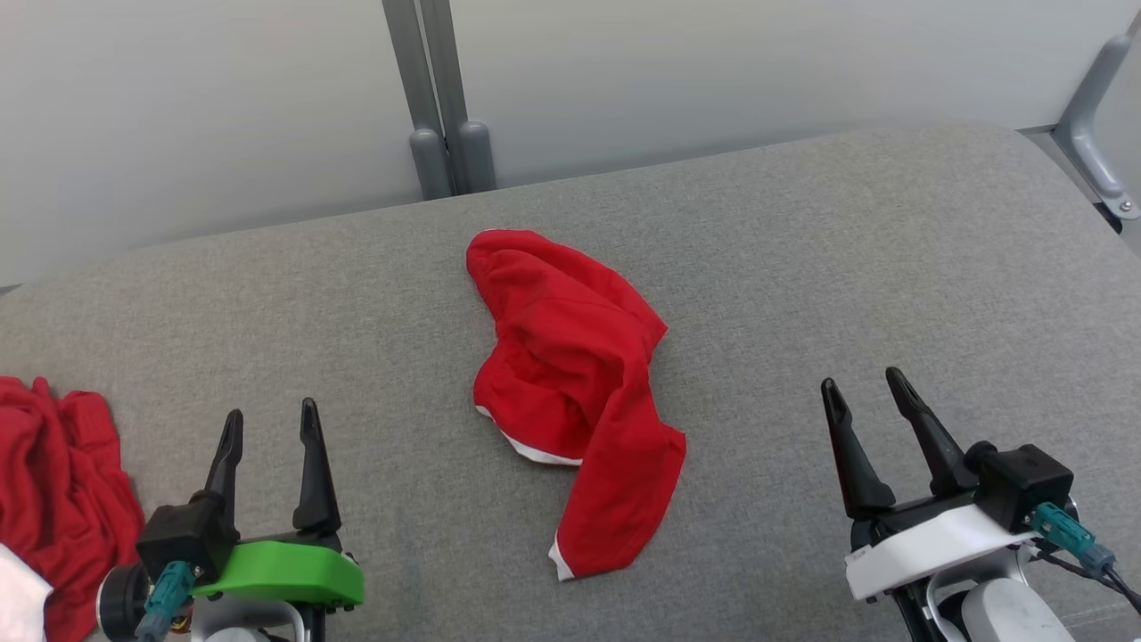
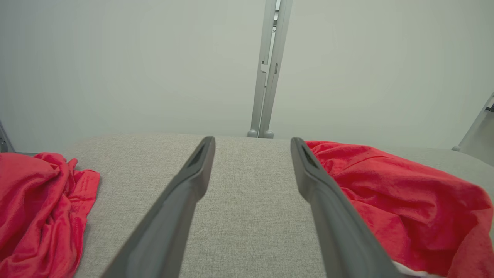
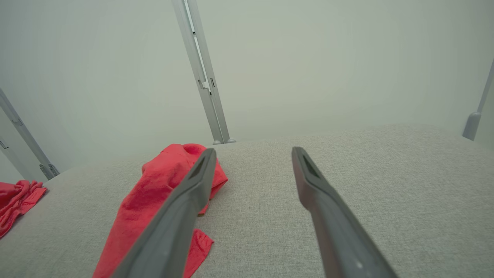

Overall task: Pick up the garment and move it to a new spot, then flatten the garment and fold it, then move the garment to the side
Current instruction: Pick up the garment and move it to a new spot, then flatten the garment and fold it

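A red garment (image 1: 570, 392) with white trim lies crumpled in the middle of the grey padded surface (image 1: 802, 267). It also shows at the right of the left wrist view as the garment (image 2: 405, 208) and left of centre in the right wrist view as the garment (image 3: 154, 197). My left gripper (image 1: 272, 426) rests open at the lower left, well clear of it, with nothing between its fingers (image 2: 181, 204). Down at the lower right my right gripper (image 1: 863, 385) is open too, empty, apart from the cloth, its fingers (image 3: 324, 204) over bare fabric.
A second heap of red cloth (image 1: 53, 481) lies at the surface's left edge, also seen as red cloth (image 2: 38, 208) and red cloth (image 3: 17, 200). A white scrap (image 1: 18, 593) sits beside it. Grey posts (image 1: 446, 98) stand behind against a pale wall; another bracket (image 1: 1092, 116) is at the far right.
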{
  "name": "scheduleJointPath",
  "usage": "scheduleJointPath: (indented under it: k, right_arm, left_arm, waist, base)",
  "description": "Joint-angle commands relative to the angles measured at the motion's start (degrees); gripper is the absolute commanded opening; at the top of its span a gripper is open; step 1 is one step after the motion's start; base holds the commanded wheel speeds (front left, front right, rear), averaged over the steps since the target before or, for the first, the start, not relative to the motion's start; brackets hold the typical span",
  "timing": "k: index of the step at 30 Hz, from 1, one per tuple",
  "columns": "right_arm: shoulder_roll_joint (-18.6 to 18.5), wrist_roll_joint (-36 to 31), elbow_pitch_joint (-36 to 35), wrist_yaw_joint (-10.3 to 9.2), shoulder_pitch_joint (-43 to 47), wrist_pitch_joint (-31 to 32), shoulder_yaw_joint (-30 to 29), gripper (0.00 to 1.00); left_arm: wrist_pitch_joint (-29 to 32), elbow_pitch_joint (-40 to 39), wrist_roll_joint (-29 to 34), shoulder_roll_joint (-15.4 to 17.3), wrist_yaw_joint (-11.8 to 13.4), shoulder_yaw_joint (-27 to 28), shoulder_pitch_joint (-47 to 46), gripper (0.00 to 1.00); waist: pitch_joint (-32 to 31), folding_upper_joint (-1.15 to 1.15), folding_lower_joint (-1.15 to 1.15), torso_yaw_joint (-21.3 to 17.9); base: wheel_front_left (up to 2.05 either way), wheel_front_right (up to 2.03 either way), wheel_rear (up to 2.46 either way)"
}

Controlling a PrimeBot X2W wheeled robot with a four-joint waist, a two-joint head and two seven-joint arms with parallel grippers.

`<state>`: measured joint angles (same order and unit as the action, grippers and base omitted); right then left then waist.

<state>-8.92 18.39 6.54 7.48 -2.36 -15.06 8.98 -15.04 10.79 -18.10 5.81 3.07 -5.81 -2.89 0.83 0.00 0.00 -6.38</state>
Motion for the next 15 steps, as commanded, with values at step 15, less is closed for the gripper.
scheduleJointPath:
  k: [15]
  right_arm:
    - [-0.43,1.52,2.33,0.02,0.05,-0.18,1.55,1.00]
  left_arm:
    - [-0.20,2.08,3.16,-2.30,-2.32,2.94,-0.04,1.00]
  waist:
    - [-0.20,0.00,0.00,0.54]
  base:
    - [0.00,0.00,0.00]
